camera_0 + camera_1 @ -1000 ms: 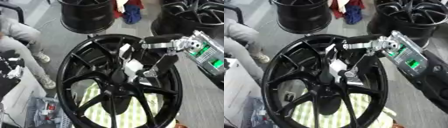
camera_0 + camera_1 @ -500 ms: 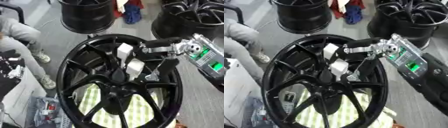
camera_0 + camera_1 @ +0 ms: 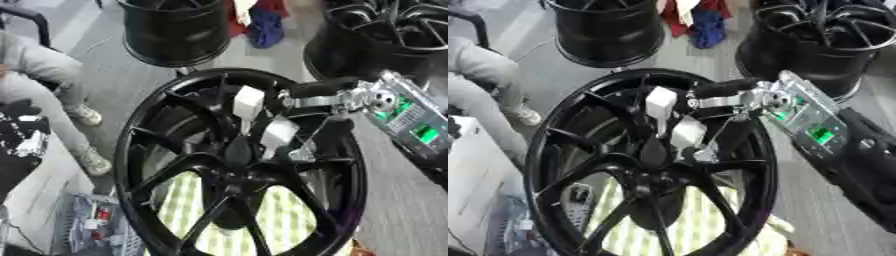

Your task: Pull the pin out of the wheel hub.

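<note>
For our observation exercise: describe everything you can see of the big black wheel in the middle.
The wheel is glossy black, metal by its look, with thin paired spokes running from a central hub to a deep rim. It lies face up, tilted toward the camera, over a green-striped cloth seen through the gaps. The right hand reaches over its upper spokes to the hub.

Right hand (image 3: 710,107): silver metal links, pale flat fingers (image 3: 661,102), black thumb; the forearm (image 3: 811,120) is a silver plate with green lights, then black casing

I'm in a wheel workshop: beyond my right hand (image 3: 262,117) black rims (image 3: 175,30) stand apart on grey carpet (image 3: 114,85).
</note>
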Available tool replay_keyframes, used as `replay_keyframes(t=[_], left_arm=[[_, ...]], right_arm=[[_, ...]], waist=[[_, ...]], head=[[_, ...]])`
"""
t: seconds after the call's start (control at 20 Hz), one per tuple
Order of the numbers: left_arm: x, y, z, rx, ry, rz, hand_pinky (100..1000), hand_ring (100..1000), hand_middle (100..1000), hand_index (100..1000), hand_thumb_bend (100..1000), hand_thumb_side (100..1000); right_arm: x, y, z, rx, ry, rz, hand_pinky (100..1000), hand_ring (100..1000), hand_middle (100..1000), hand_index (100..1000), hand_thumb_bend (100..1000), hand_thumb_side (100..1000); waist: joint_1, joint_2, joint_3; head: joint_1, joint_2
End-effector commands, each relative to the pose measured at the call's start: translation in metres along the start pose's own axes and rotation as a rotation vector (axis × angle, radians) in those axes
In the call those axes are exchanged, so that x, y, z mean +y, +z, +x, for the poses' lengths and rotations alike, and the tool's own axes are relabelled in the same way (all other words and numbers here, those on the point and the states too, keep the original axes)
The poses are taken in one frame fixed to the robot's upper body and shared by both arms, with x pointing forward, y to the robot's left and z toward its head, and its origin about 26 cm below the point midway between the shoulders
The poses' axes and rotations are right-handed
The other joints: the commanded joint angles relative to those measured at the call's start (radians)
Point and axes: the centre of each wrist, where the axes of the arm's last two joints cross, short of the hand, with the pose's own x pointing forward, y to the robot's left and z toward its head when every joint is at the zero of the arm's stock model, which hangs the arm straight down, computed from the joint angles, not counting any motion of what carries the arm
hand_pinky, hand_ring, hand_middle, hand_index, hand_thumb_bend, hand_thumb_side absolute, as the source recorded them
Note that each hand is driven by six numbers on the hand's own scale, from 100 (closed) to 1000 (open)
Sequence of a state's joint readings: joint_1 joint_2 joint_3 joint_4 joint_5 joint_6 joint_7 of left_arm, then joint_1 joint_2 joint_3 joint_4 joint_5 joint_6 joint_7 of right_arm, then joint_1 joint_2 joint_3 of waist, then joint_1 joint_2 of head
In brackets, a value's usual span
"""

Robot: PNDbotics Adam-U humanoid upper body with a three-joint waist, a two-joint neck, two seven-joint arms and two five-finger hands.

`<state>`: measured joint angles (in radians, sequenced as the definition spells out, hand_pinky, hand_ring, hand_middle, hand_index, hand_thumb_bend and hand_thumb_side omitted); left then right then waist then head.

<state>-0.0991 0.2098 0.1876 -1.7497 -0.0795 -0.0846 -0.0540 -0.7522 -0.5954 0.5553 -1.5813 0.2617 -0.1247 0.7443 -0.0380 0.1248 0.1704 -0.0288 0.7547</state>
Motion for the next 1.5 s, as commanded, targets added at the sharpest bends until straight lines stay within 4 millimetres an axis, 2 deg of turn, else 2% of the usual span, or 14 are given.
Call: replay_keyframes(t=[0.05, 0.5, 0.75, 1.5], left_arm=[[0.002, -0.006, 0.01, -0.041, -0.011, -0.008, 642, 627, 684, 813, 222, 317], [0.002, -0.006, 0.01, -0.043, -0.011, -0.009, 643, 627, 685, 813, 220, 318], [0.003, -0.007, 0.01, -0.044, -0.012, -0.011, 643, 627, 685, 813, 219, 318], [0.003, -0.007, 0.01, -0.041, -0.014, -0.013, 642, 627, 685, 813, 213, 320]], right_arm=[[-0.008, 0.005, -0.002, 0.02, 0.021, -0.013, 541, 491, 548, 673, 100, 180], [-0.01, 0.003, -0.002, 0.022, 0.018, -0.038, 467, 440, 496, 632, 100, 158], [-0.012, 0.005, -0.002, 0.029, 0.024, -0.053, 424, 411, 465, 601, 100, 100], [-0.031, 0.012, 0.015, 0.031, 0.088, -0.074, 300, 305, 378, 518, 100, 100]], waist=[[0.006, -0.009, 0.0], [0.004, -0.009, 0.004], [0.001, -0.009, 0.007], [-0.008, -0.015, 0.013]], head=[[-0.002, -0.004], [-0.003, -0.004], [-0.003, -0.004], [-0.002, -0.003]])
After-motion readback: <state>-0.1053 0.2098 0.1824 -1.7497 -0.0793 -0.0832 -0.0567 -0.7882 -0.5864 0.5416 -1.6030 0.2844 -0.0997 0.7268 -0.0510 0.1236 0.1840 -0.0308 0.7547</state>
